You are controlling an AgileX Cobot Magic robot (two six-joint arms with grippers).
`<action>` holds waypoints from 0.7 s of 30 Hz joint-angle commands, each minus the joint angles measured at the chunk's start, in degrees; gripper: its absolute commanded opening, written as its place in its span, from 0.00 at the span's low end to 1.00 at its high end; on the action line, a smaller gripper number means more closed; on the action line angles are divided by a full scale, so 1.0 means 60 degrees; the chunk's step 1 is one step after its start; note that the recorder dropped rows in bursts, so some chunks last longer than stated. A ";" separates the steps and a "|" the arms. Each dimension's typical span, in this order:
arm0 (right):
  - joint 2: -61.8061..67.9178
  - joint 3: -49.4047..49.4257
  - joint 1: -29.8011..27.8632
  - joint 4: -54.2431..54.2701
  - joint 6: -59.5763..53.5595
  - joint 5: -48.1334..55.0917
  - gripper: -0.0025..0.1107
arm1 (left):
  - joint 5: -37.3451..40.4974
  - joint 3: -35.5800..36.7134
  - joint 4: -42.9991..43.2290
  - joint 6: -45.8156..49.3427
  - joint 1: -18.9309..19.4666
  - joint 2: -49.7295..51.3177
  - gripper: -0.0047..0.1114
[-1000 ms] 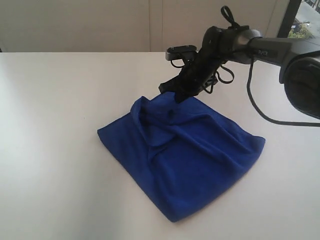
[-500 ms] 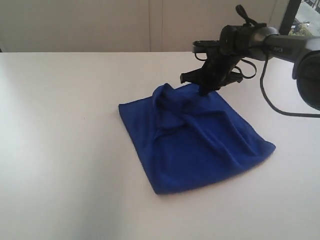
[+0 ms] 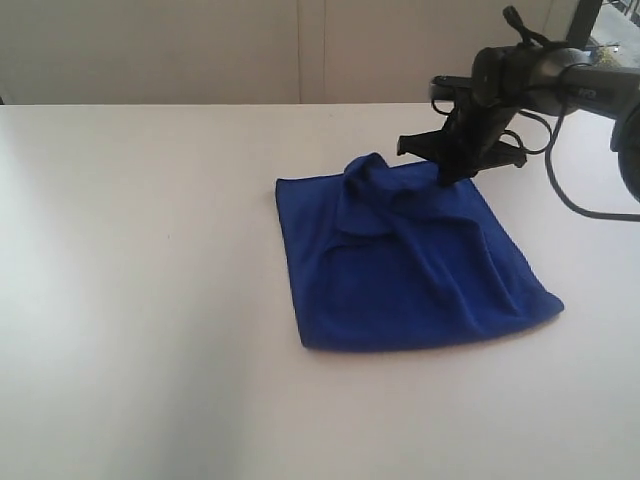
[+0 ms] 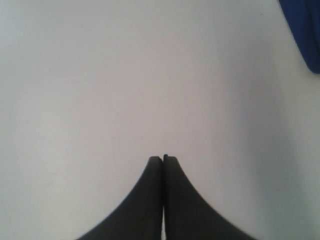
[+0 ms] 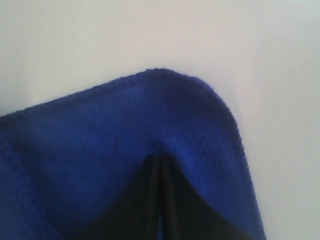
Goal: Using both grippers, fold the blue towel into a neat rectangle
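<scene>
On the table [image 3: 150, 300], right end effector [image 3: 446, 178] pinching the blue towel [image 3: 410, 270] has dragged it rightward; left end effector [image 4: 163, 158] pressed together.

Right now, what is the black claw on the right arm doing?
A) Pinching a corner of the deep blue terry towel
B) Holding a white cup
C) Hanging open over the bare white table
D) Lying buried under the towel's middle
A: the black right gripper has its jaws closed on a far corner of the deep blue terry towel, and the right wrist view shows blue cloth gathered right at its tip.
</scene>
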 commanded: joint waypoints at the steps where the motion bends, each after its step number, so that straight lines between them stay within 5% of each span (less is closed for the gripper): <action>1: 0.0125 0.0085 -0.0131 -0.0355 0.0105 0.0124 0.02 | 0.0079 0.0054 -0.0104 -0.0019 0.0028 -0.0084 0.04; 11: -0.1755 0.0085 0.0171 -0.0355 -0.0478 0.0607 0.02 | 0.0079 0.0054 -0.0104 -0.0019 0.0028 -0.0084 0.04; 21: -0.2422 0.0578 0.2501 -0.0324 -0.1282 0.2060 0.02 | 0.0079 0.0054 -0.0104 -0.0019 0.0028 -0.0084 0.04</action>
